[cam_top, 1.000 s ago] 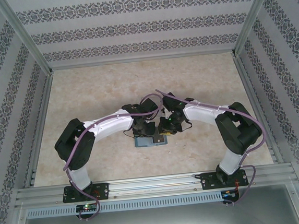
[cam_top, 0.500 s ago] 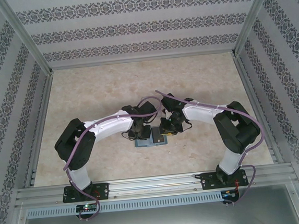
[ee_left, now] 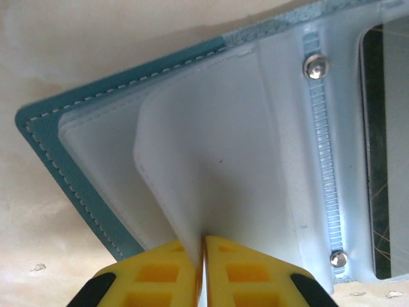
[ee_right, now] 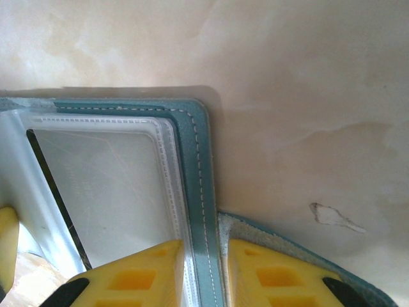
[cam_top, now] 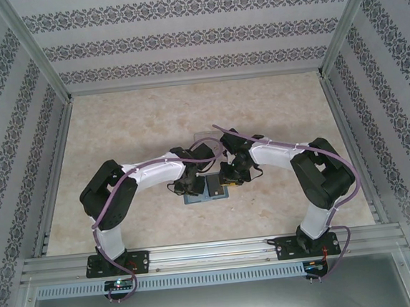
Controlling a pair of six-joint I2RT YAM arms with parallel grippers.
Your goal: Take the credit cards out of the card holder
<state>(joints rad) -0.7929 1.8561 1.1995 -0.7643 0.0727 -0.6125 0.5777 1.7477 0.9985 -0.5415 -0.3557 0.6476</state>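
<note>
Card holder (ee_right: 195, 160) edge inside right pincer (ee_right: 204, 251)

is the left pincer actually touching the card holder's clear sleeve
Touching. The left wrist view shows the left pincer closed on the clear sleeve of the teal card holder, the sheet pinched between its yellow fingertips with no gap.

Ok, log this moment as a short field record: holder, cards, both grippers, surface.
card holder: teal, lying open on the table, clear inner sleeves exposed
dark card: inside a sleeve beyond the riveted spine, not yet pulled
left gripper: shut on a clear sleeve, which curls up from the holder
right gripper: part open around the card holder's teal cover edge
</note>
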